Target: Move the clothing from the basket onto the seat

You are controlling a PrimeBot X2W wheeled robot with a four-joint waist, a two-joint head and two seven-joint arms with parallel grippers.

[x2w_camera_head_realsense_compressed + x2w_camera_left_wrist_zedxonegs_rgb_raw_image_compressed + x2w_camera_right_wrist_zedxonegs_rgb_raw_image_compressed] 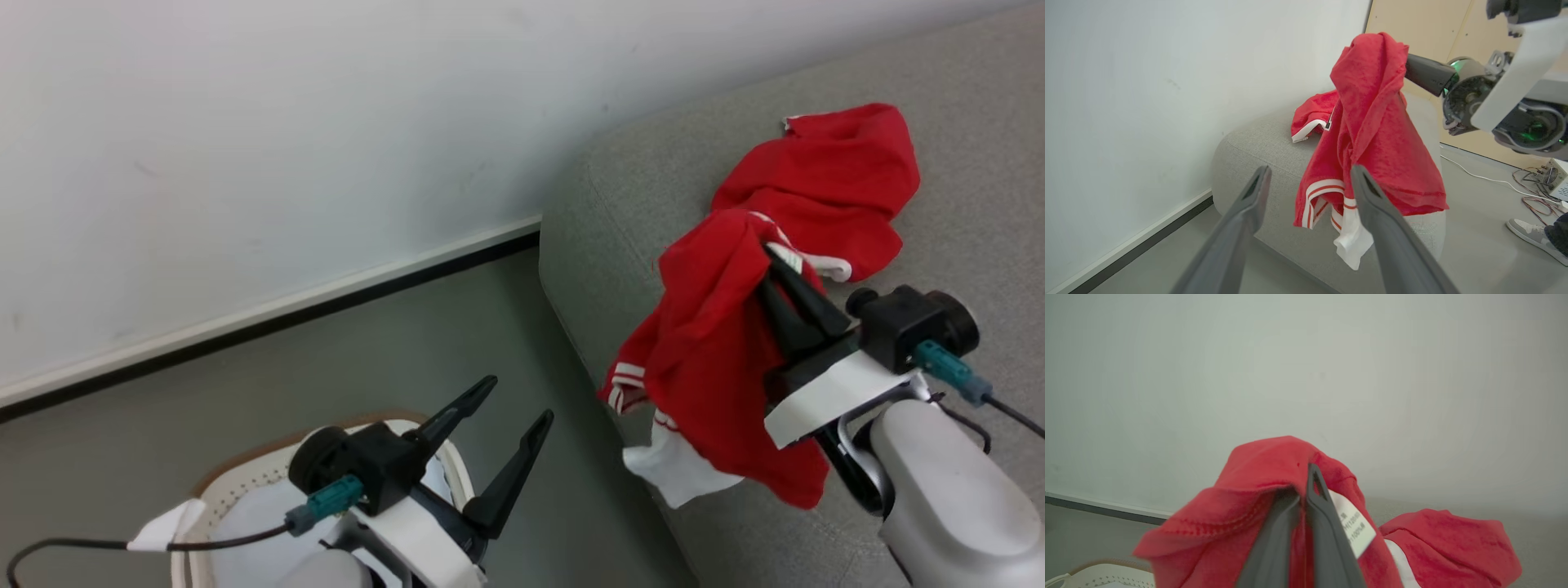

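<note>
Down at the left, the left hand (518, 398) hangs over the basket (245, 461) with its two fingers spread wide and nothing between them. What shows of the basket's inside is pale. Across a strip of grey floor (367, 367), at the rounded near corner of the seat (620, 188), a red garment (702, 351) dangles from the right hand (774, 261), whose fingers are pinched tight on a bunched fold beside a white label (1357, 528). Its striped hem and white trim droop past the seat's edge, and I cannot tell whether it touches the cushion. Further right, toward the seat's back edge, a second red garment (824, 180) lies crumpled on the cushion. The cloth looks light, limp and not at all fragile, so it should sag and swing. I'd judge a gathered fold or a thick hem the safest hold, since a single thin layer could slip out.
</note>
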